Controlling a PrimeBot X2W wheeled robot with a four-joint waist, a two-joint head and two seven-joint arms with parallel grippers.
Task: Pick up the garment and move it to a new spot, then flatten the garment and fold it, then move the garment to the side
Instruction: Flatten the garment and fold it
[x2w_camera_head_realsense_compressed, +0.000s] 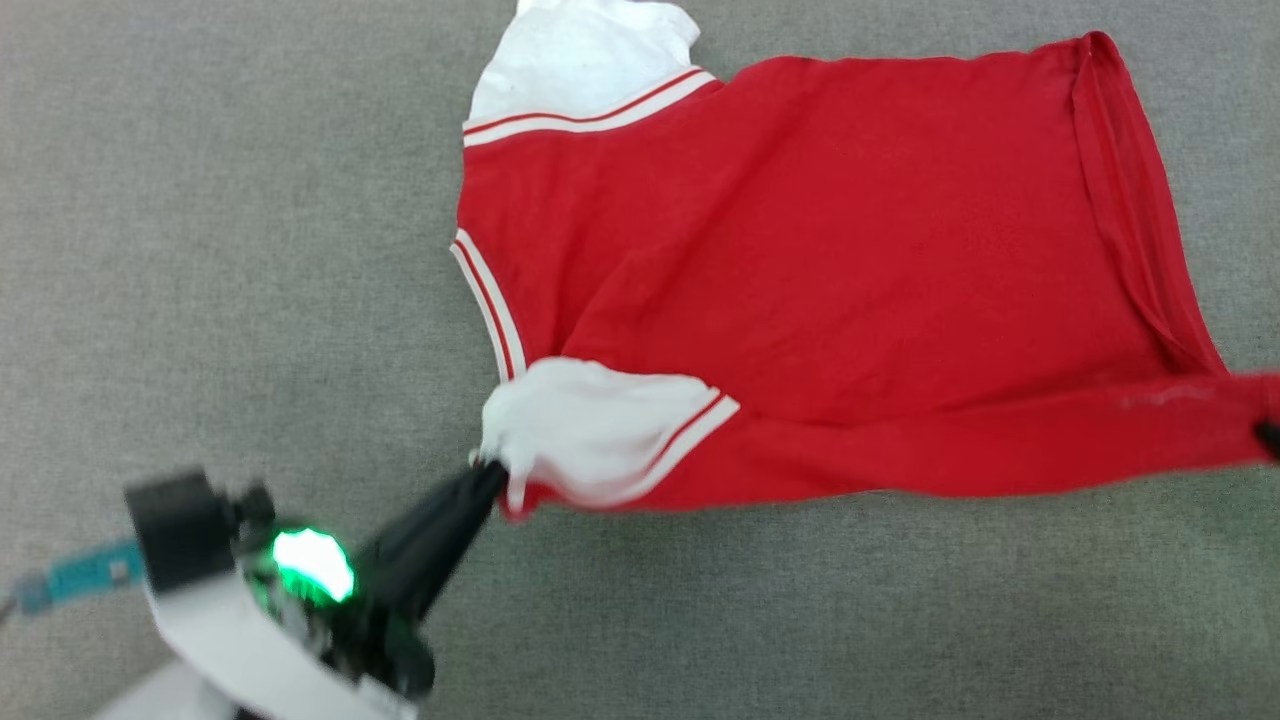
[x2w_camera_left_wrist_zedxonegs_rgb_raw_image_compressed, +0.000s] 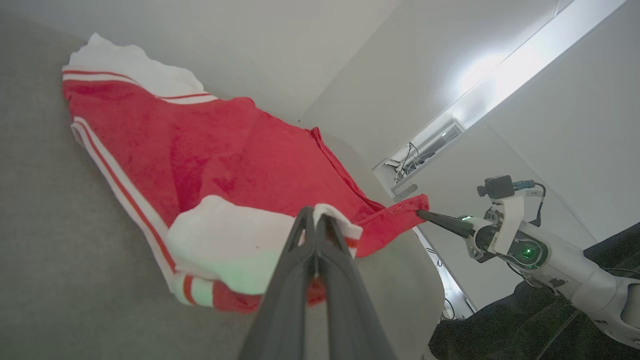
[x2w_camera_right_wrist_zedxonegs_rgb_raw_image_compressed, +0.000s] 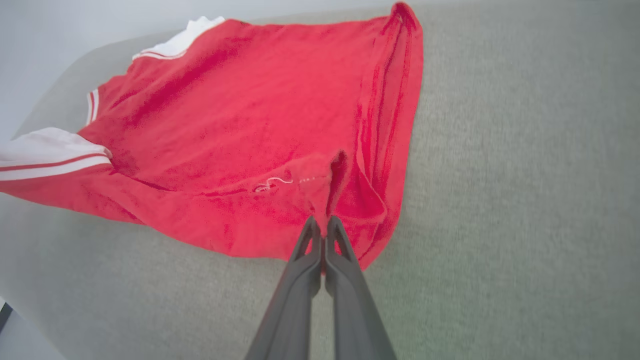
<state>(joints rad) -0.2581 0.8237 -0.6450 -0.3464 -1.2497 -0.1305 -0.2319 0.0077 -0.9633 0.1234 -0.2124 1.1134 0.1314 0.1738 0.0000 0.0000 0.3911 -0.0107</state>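
The garment lies spread over the grey counter, collar end to the left and hem to the right, with its near edge stretched taut between the two arms. The left tool is clamped on the near white sleeve at the shirt's left end. The right tool is pinched tight on the red hem corner at the right end.

Left end effector and right end effector clamped.
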